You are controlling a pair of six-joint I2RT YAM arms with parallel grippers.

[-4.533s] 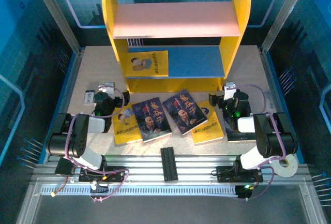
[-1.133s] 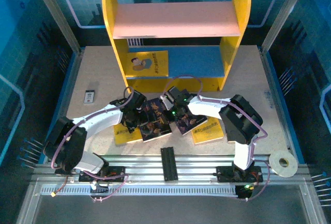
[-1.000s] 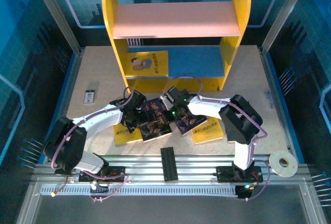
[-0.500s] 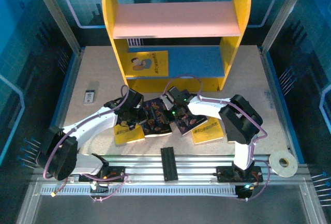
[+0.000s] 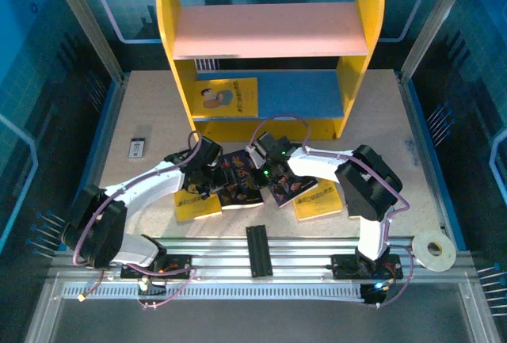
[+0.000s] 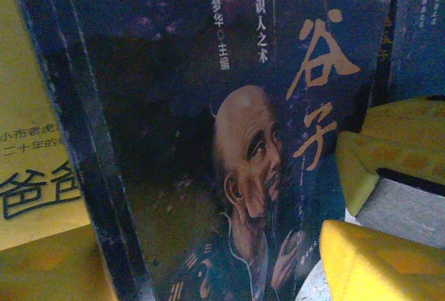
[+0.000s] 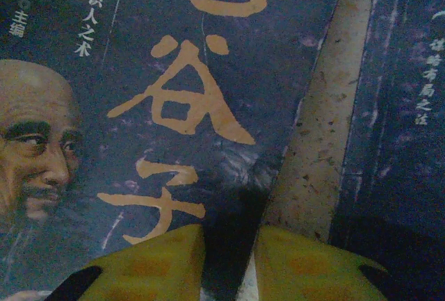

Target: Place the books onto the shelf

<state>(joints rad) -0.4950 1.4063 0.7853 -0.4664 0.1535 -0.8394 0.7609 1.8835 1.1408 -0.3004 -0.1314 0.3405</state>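
1. Your left end effector has swung in from the left side of the counter. It now sits low over the dark book, jaws spread either side of the portrait cover, with nothing clamped that I can see.
2. Your right end effector has come to the middle too. Its yellow fingers are nearly together at that book's right edge and look pinched on it.
3. The dark book has twisted a little from where it lay and overlaps a yellow book on its left. I judge the pick-up begun but not finished.
4. One shelved book lies flat on the blue lower board of the shelf. The dark book and its neighbours are on the counter just in front.
5. These are thin paperbacks with glossy covers scuffed at the edges, so expect them to flex. The counter is speckled and matte. The shelf boards are smooth and painted, between round-topped yellow sides.
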